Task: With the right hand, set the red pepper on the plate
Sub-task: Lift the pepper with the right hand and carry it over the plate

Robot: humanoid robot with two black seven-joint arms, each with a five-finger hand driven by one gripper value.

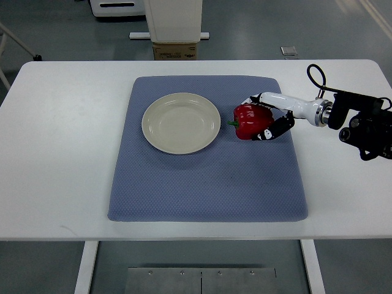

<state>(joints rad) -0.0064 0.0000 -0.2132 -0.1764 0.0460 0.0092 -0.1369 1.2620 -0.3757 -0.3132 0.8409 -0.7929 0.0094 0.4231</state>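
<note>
1. nearest the camera, the white rectangular tabletop [55,184] is showing its front edge, with a grey metal base plate [201,280] visible on the floor beneath it.
2. a blue-grey textured fabric mat [208,184] is lying on the middle of the table, and everything the task needs is sitting on it.
3. the glossy red bell pepper [251,120] is resting on the mat just to the right of the round cream ceramic plate [181,122], its green stem pointing towards the plate; the two are near each other but not touching.
4. the right hand [267,119], white with black finger segments, is reaching in from the right edge and its fingers are curling around the pepper's right side; it looks like a grip, though how firm it is cannot be told.
5. to do this step well, the hand is probably needing to lift the pepper clear of the mat, carry it left over the plate's rim, and lower it near the plate's centre before opening, since a rounded pepper may roll.
6. the left hand is not appearing anywhere.
7. farthest away, a grey floor [257,30] and a white machine base with a brown cardboard box [176,49] are standing behind the table.
</note>
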